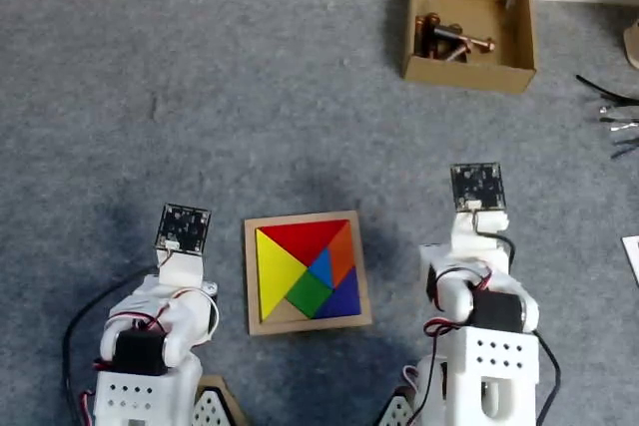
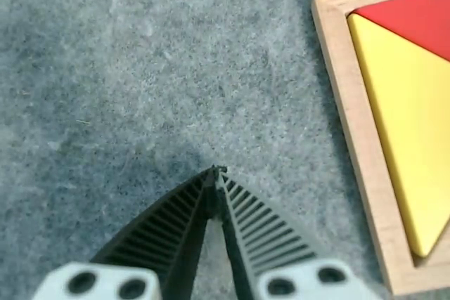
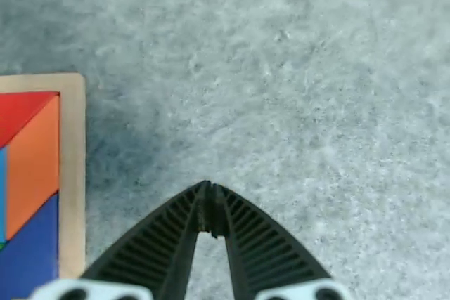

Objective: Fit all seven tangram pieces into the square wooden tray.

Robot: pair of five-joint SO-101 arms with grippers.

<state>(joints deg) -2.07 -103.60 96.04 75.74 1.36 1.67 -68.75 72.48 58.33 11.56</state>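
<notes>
A: We start at our left gripper (image 2: 216,172). Its two fingers are pressed together at the tips with nothing between them, over bare grey felt (image 2: 105,68).

B: Our right gripper (image 3: 209,187) is the same, tips together and holding nothing. The square wooden tray (image 1: 251,276) lies between the two, just beside each, its rim near both but touching neither.

A: On the left gripper's side of the tray we see the yellow triangle (image 2: 401,117) and the red triangle (image 2: 415,12). On the right gripper's side are the orange piece (image 3: 31,166) and the dark blue triangle (image 3: 28,251).

B: From above we also count a green square (image 1: 310,294) and a small light blue triangle (image 1: 321,267). That makes six colours.

A: What could go wrong? We judge the tray so close to both grippers that a careless sideways swing could catch the rim and shove it. That might jolt pieces out of their seats.

B: We might also call the job finished too soon. The tray corner nearest our left arm looks wood-coloured. We cannot tell whether that is a pale seventh piece or bare tray floor.

A: Both wrist views cut the tray off at the edge, so neither settles it.

B: Well beyond the right gripper, a cardboard box (image 1: 469,72) holds coppery metal parts (image 1: 449,39). We cannot make out what they are.
</notes>
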